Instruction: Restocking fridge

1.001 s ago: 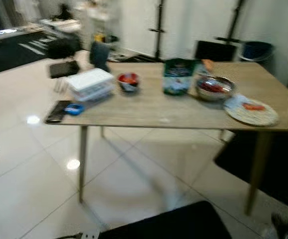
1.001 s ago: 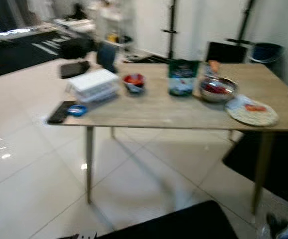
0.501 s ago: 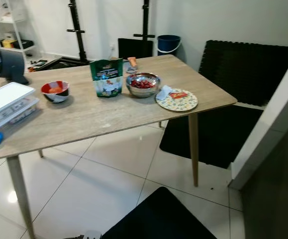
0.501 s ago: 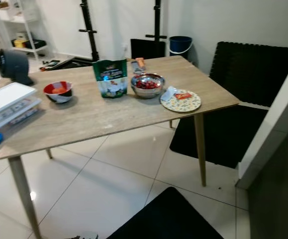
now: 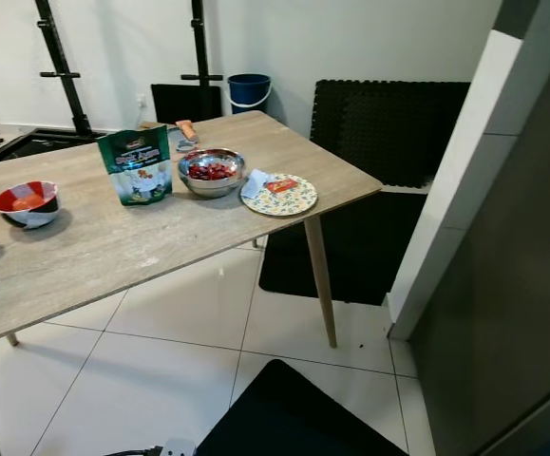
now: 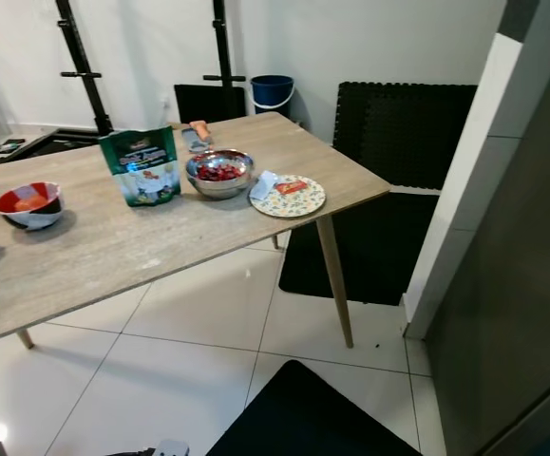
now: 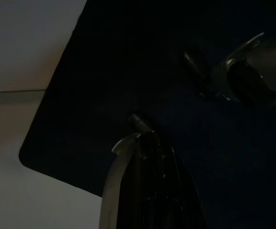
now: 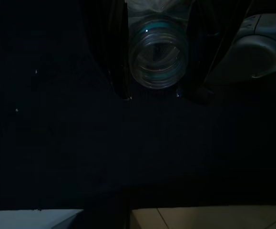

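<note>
Looking down past the robot's front, you see a wooden table on a white tiled floor. On the table stand a green pouch, upright, and just beside it a steel bowl of red fruit. Next to the bowl lies a patterned plate with a small red packet on it. Nearer the table's left end sits a red bowl, well apart from the pouch. A blue bucket stands by the far wall, and a black mat lies at the robot's feet.

Your right gripper is clamped on a clear bottle: in the right wrist view the two black fingers sit either side of its round end, over the dark mat.

Your left gripper hangs over the same mat; you cannot tell whether its fingers are apart or together.
</note>
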Motion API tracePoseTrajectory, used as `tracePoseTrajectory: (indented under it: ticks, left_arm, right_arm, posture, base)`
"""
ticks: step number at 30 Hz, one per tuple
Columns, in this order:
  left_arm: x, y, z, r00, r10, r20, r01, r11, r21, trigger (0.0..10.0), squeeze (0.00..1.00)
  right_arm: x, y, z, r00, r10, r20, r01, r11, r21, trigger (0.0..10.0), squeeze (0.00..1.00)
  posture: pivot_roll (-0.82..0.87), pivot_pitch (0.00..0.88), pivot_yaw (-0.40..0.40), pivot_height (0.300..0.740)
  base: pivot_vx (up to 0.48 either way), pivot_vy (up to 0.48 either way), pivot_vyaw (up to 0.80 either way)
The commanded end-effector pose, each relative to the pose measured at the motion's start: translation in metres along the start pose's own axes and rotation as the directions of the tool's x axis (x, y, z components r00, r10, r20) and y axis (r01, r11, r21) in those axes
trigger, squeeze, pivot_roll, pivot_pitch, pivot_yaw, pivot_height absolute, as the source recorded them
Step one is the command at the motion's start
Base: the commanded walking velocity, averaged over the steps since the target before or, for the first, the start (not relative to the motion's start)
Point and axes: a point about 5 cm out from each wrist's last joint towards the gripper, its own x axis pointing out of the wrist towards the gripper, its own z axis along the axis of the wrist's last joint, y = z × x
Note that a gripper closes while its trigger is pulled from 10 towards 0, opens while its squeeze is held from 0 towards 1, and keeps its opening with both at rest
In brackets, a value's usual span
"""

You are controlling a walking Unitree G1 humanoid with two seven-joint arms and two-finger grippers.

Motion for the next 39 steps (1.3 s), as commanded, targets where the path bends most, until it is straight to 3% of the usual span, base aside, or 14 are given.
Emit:
tracePoseTrajectory:
  ticks: [1,13,30,39]
  left_arm:
    - [0.000,-0.001,-0.004,1.000,0.000,-0.012,0.000,1.000,0.016,10.0,0.00]
    - [-0.001,0.004,0.003,0.999,0.034,0.031,-0.036,0.998,0.057,10.0,0.00]
    - [-0.001,0.005,0.000,0.998,0.064,0.023,-0.064,0.998,0.008,10.0,0.00]
    - [-0.001,0.005,0.003,0.999,0.029,0.033,-0.028,0.999,-0.025,10.0,0.00]
  right_arm:
    - [0.000,0.002,-0.005,1.000,0.002,-0.019,-0.002,1.000,-0.015,10.0,0.00]
    - [0.005,0.022,0.008,0.998,0.059,0.002,-0.059,0.996,-0.064,10.0,0.00]
    - [0.008,0.034,0.016,0.996,0.092,0.015,-0.090,0.991,-0.095,10.0,0.00]
    - [0.008,0.037,0.014,0.995,0.101,0.007,-0.099,0.990,-0.101,10.0,0.00]
  posture:
    - [-0.13,0.000,0.001,0.740]
    - [-0.11,0.000,-0.002,0.740]
    - [-0.11,0.000,-0.005,0.740]
    - [-0.12,0.000,-0.001,0.740]
  base:
    - [0.000,0.000,-0.78]
    - [0.000,0.000,-0.78]
    - [0.000,0.000,-0.78]
    - [0.000,0.000,-0.78]
